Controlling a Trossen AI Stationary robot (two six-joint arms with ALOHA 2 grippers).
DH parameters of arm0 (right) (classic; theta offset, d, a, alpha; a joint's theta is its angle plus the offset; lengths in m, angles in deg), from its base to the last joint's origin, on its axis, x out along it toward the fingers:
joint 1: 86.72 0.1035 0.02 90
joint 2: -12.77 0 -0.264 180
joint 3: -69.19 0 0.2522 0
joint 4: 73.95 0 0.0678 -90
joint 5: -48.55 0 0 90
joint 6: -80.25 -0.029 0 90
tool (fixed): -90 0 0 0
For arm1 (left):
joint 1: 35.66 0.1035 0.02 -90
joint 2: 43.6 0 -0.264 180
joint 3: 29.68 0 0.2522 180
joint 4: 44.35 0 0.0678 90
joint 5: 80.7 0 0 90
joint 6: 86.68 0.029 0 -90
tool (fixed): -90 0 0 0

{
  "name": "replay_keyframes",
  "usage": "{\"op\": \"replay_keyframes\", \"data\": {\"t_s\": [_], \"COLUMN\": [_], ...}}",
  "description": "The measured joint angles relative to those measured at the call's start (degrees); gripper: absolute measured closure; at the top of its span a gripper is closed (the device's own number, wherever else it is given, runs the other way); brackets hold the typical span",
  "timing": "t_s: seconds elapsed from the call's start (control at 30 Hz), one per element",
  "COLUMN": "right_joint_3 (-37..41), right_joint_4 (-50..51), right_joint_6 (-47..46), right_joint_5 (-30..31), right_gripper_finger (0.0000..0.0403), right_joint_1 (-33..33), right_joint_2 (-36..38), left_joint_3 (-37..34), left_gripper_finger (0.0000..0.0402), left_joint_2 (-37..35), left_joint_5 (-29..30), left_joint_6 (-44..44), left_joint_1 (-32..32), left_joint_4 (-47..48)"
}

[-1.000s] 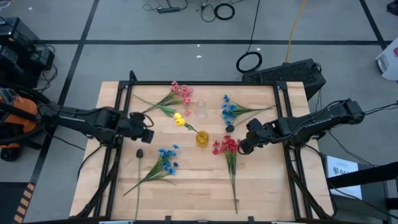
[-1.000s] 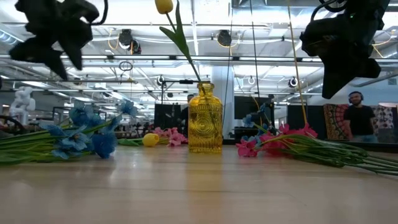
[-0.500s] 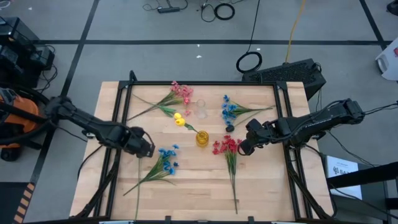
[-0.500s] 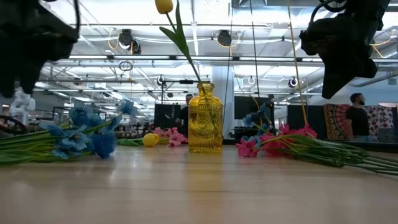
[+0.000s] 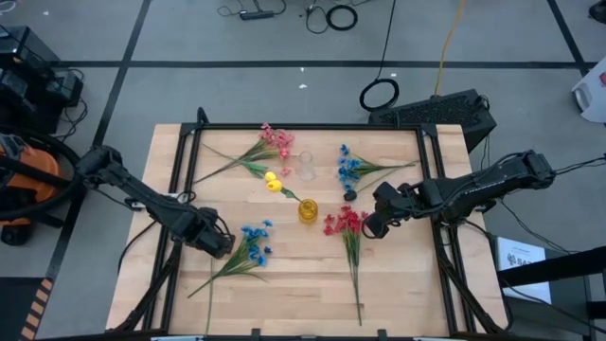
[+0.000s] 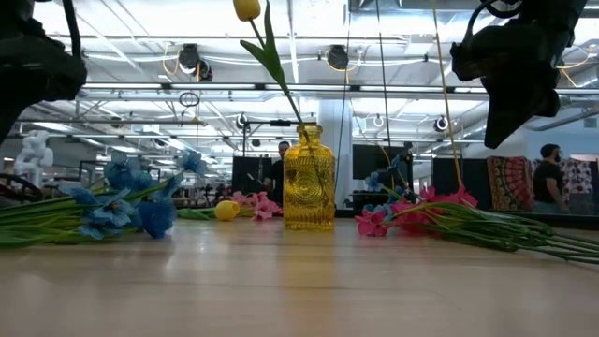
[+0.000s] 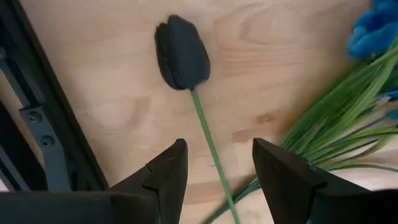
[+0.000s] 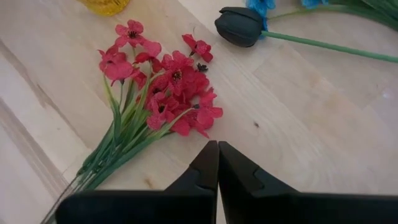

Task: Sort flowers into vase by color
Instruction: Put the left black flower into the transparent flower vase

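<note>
The bench [image 5: 398, 284] holds many flowers. The left hand [image 7: 214, 163] hangs over a black tulip [image 7: 181, 52] near the bench's left edge. Its fingers are partly open, one on each side of the thin green stem, which runs long-ways straight between them. The bloom lies just ahead of the hand. The left hand is much nearer to it than the right hand [image 5: 371, 224], which waits with fingers pressed together beside the red bunch [image 5: 345, 224].

Count: two blue bunches, two black tulips, two yellow tulips, one red bunch, one pink bunch [image 5: 273, 139], one yellow vase [image 5: 308, 210]. The vase stands mid-bench with one yellow tulip [image 6: 247, 9] in it.
</note>
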Motion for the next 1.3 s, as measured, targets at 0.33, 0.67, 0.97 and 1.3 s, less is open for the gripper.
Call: {"op": "replay_keyframes", "data": {"t_s": [0.33,0.67,0.97,1.3], "right_joint_3": [0.0,0.0,0.0,0.0], "right_joint_4": [0.0,-0.4,-1.2,-2.3], "right_joint_6": [2.9,3.0,1.5,0.0], "right_joint_5": [-0.2,0.0,0.2,0.9], "right_gripper_finger": [0.0403,0.0403,0.0403,0.0403], "right_joint_1": [0.0,0.0,0.0,0.0], "right_joint_2": [0.0,0.0,0.0,0.0], "left_joint_3": [-10.3,-12.4,-11.7,-10.9], "left_gripper_finger": [0.0215,0.0319,0.0394,0.0398], "left_joint_2": [3.9,3.8,-0.6,-21.7], "left_joint_5": [-6.4,-5.3,-0.5,12.0], "left_joint_6": [-5.8,-3.7,9.4,47.6], "left_joint_1": [0.0,1.0,9.4,41.7], "left_joint_4": [-14.5,-16.0,-15.9,-21.1]}}
